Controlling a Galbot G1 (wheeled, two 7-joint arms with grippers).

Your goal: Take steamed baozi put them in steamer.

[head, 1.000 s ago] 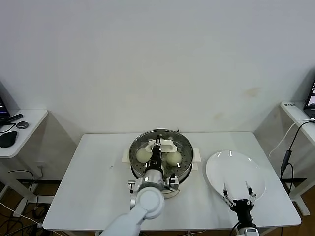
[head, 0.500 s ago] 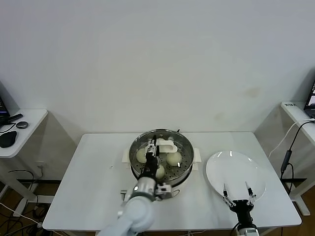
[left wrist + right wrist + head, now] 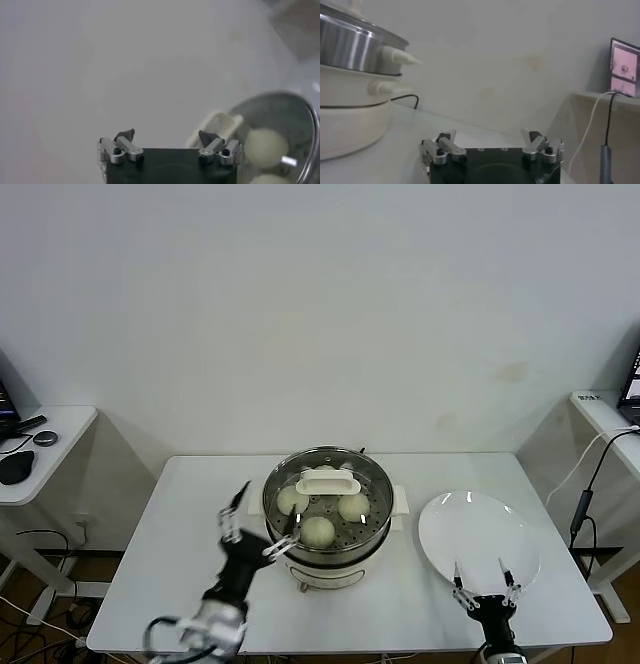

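**Stainless steamer loaded; left arm withdrawn**

Stainless-steel steamer [image 3: 328, 509] stands at the middle of the white table [image 3: 190, 564], with a white-handled glass lid lying over its perforated tray.

Change of state: one second ago the left arm reached over the pot with its gripper at the lid's handle, above the buns. The left gripper [image 3: 258, 522] is now clear of the rim, on the robot's left side of the pot, above the table. Its fingers are spread wide and carry nothing; the left wrist view confirms an empty gap between them. A bun now lies at the near side of the tray, where the arm previously blocked the view.

Judgement: the release is complete, and the white plate [image 3: 478, 536] is bare, so the loading stage appears finished or nearly so.

Steamed baozi [image 3: 318, 531]: three show plainly as smooth, round, cream-white buns, all inside the tray; a fourth seems partly hidden behind the white handle.

Right gripper [image 3: 485, 586] is parked at the near edge of the plate, fingers apart, holding nothing.
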